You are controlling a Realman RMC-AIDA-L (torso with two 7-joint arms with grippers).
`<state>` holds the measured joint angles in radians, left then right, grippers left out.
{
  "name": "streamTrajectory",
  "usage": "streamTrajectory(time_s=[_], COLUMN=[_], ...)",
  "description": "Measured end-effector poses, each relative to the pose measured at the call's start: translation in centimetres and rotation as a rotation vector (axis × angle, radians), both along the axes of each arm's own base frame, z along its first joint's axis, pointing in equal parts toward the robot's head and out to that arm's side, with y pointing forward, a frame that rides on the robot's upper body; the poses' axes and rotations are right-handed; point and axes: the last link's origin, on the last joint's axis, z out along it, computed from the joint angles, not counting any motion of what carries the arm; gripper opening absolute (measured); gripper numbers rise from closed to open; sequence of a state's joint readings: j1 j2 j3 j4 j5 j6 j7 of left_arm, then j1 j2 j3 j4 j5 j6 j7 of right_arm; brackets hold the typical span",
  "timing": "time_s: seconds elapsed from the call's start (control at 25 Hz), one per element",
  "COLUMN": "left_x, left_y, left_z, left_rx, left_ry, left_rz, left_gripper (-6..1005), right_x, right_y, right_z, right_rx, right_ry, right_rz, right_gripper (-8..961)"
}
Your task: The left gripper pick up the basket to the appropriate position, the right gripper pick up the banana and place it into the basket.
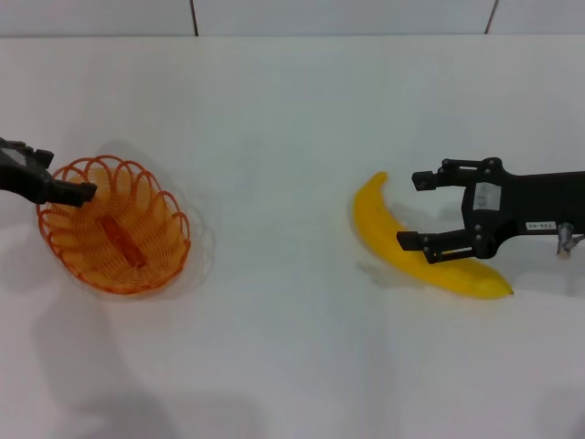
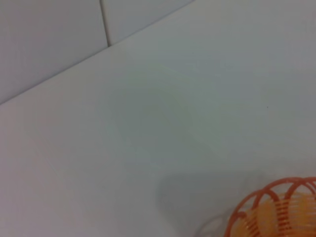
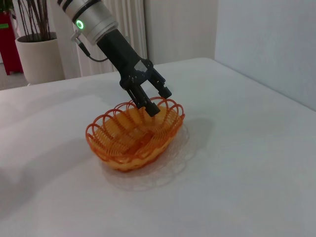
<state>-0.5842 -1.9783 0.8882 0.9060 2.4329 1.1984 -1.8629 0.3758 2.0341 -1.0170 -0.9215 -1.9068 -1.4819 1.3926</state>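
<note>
The basket [image 1: 116, 224] sits on the white counter [image 1: 283, 347] at the robot's left, an oval of orange wire with a looped rim. The left gripper [image 1: 71, 192] reaches in from the left edge of the head view, its tips at the rim on the basket's left side; in the right wrist view the left gripper [image 3: 157, 101] comes down at a slant over the rim, one finger [image 3: 150, 109] inside the loops and the other outside, spread apart rather than clamped, though whether they touch the wire is hard to tell. The left wrist view shows only a bit of the basket [image 2: 276, 210] and bare counter. Well apart, at the robot's right, the banana [image 1: 411, 242] lies flat on the counter, curved, with one end toward the right. The right gripper [image 1: 418, 210] is at the banana, fingers spread wide: one finger [image 1: 439, 174] beyond the fruit, the other [image 1: 430, 242] over its middle, not closed on it.
</note>
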Motion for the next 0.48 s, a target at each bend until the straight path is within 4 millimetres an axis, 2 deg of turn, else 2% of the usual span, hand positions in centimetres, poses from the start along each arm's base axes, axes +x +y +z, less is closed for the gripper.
streamTrajectory(time_s=[0.48], left_x=[0.08], left_y=[0.14], left_z=[-1.02], left_rx=[-0.006], left_ry=[-0.001], left_rz=[-0.016], left_gripper=[860], right_x=[0.0], right_y=[0.0], right_z=[-0.02], right_rx=[-0.003], right_ry=[0.004], right_rz=[-0.01], right_gripper=[871])
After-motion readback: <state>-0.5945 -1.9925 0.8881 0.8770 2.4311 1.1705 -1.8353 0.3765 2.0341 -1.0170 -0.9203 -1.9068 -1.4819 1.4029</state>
